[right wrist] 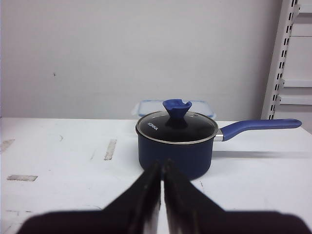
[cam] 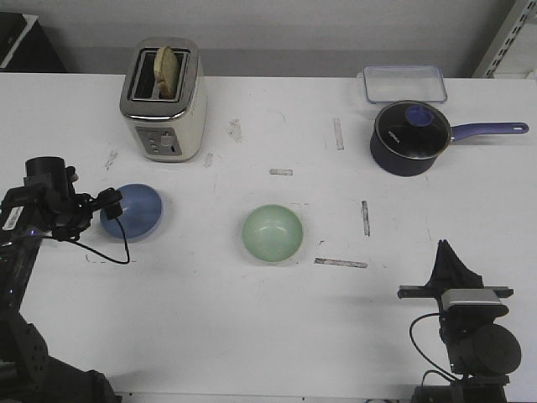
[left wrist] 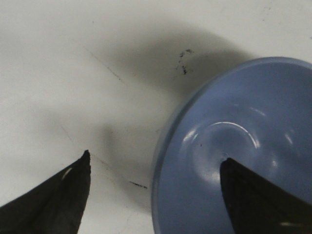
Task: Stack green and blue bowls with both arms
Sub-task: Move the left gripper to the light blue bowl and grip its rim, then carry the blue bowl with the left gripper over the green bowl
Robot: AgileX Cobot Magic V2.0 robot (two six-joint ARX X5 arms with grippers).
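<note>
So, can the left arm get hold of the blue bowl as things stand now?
Probably yes. The left gripper is open and straddles the rim of the blue bowl, with one finger over the inside and the other over the bare table. Nothing stands between them.

Two bowls: one blue [cam: 132, 211], one green [cam: 273, 232]. One toaster [cam: 163, 100] with one slice of bread [cam: 169, 69]. One pot [cam: 408, 138] with one lid [cam: 409, 126]. One clear box [cam: 404, 83]. Two arms: left [cam: 38, 220], right [cam: 466, 323].
</note>
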